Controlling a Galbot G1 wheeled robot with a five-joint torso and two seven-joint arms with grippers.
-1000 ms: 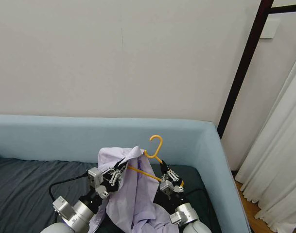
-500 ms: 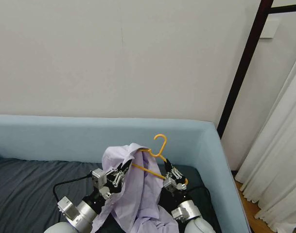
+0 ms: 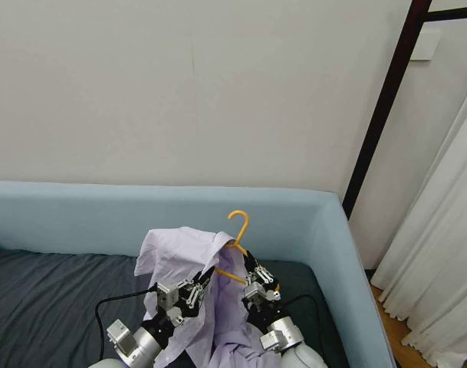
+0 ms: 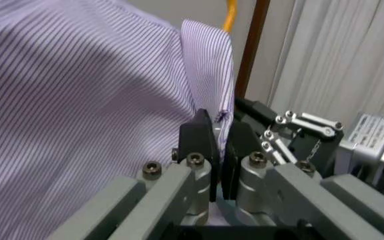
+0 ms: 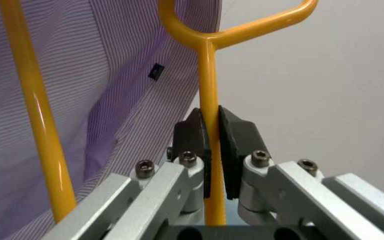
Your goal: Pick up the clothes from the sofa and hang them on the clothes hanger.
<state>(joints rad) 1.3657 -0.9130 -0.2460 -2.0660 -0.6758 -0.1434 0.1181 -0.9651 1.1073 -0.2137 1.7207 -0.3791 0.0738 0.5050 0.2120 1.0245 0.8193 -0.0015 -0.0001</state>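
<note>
A lilac striped shirt [image 3: 179, 264] hangs draped over an orange hanger [image 3: 236, 230] held above the sofa seat. My left gripper [image 3: 193, 287] is shut on the shirt's fabric [image 4: 112, 100], its pads [image 4: 195, 137] pinching a fold just below the collar [image 4: 208, 60]. My right gripper [image 3: 258, 277] is shut on the hanger's upper bar, and in the right wrist view its pads [image 5: 195, 135] clamp the orange rod [image 5: 208, 115] below the hook. Both grippers sit close together by the garment.
The light blue sofa [image 3: 317, 230] has a dark grey seat [image 3: 49, 299] and a raised right armrest. A dark vertical rack pole [image 3: 383, 107] stands at the right, with white curtains [image 3: 440, 253] beyond it. The wall behind is plain.
The left gripper has moved down and the right one slightly up. The shirt's shoulder has spread wider to the left and the hook now stands more upright.
</note>
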